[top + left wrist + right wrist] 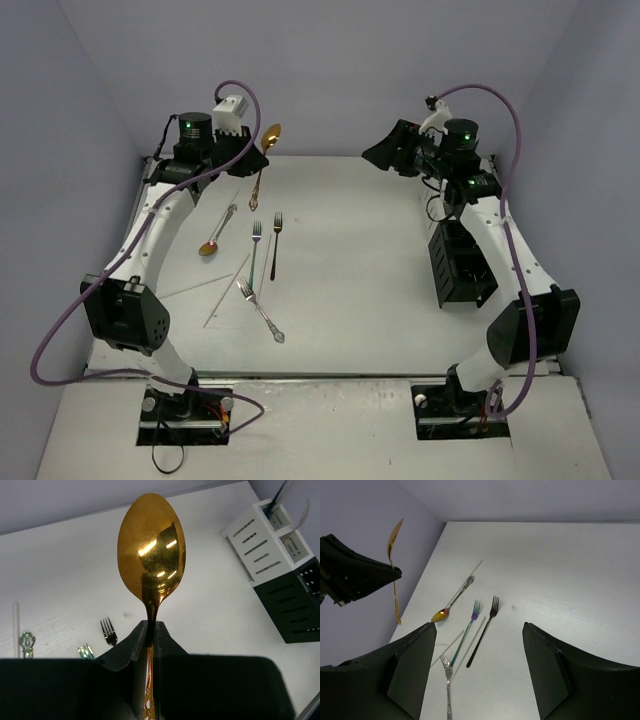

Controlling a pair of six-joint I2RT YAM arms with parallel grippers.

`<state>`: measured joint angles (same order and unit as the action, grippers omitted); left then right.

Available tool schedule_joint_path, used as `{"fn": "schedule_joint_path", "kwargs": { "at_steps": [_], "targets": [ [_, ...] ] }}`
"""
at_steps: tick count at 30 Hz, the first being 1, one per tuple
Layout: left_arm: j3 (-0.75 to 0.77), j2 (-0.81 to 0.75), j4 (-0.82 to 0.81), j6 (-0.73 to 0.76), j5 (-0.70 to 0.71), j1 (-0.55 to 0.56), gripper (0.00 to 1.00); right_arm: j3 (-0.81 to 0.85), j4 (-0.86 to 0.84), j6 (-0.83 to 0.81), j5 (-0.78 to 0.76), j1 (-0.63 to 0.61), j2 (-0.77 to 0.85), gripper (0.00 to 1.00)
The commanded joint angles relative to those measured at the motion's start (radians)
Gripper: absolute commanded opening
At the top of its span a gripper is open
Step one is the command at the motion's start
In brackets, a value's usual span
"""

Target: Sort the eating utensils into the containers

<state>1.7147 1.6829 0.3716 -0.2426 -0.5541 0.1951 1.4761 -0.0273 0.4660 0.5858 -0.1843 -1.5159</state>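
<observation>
My left gripper (151, 625) is shut on the neck of the gold spoon (151, 545), which it holds above the table's back left (271, 135). The bowl points up and the handle hangs down. On the table below lie a spoon with a gold-orange bowl and a silvery handle, a teal-handled fork (255, 252), a dark fork (275, 245), a silver fork (260, 310) and thin pale sticks (228, 290). My right gripper (476, 626) hangs open at the back right (385, 152), nothing between its fingers. The white container (265, 545) and the black container (295, 605) stand side by side at the right.
The black container (458, 265) sits under my right arm, close to the table's right edge. Purple cables (60, 330) loop beside both arms. Grey walls close in on the left, back and right. The white table (360, 280) runs between the utensils and the containers.
</observation>
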Motion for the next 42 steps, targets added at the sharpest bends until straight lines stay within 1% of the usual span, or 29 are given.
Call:
{"fn": "schedule_joint_path", "kwargs": {
  "at_steps": [1, 5, 9, 16, 23, 33, 37, 40, 42],
  "targets": [
    [-0.054, -0.067, -0.104, -0.024, -0.012, 0.059, 0.0, 0.058, -0.113, 0.106, 0.058, -0.068, -0.051, 0.67],
    [-0.076, -0.102, -0.105, 0.004, 0.03, 0.126, 0.0, 0.104, -0.12, 0.066, 0.043, -0.158, -0.086, 0.66],
    [-0.076, -0.115, -0.102, 0.025, 0.069, 0.188, 0.0, 0.136, -0.121, 0.046, 0.032, -0.207, -0.127, 0.66],
    [-0.072, -0.106, -0.103, 0.028, 0.089, 0.236, 0.0, 0.151, -0.122, 0.046, 0.02, -0.248, -0.192, 0.64],
    [-0.066, -0.113, -0.103, 0.041, 0.095, 0.26, 0.0, 0.179, -0.135, 0.086, 0.014, -0.261, -0.25, 0.59],
    [-0.067, -0.115, -0.104, 0.054, 0.1, 0.283, 0.0, 0.188, -0.2, 0.142, 0.049, -0.277, -0.282, 0.42],
    [-0.063, -0.108, -0.107, 0.055, 0.101, 0.289, 0.0, 0.178, -0.228, 0.165, 0.068, -0.289, -0.285, 0.38],
    [-0.06, -0.104, -0.108, 0.058, 0.104, 0.293, 0.0, 0.17, -0.237, 0.169, 0.072, -0.293, -0.282, 0.26],
    [-0.059, -0.106, -0.106, 0.059, 0.107, 0.293, 0.0, 0.163, -0.238, 0.167, 0.072, -0.292, -0.28, 0.16]
  ]
}}
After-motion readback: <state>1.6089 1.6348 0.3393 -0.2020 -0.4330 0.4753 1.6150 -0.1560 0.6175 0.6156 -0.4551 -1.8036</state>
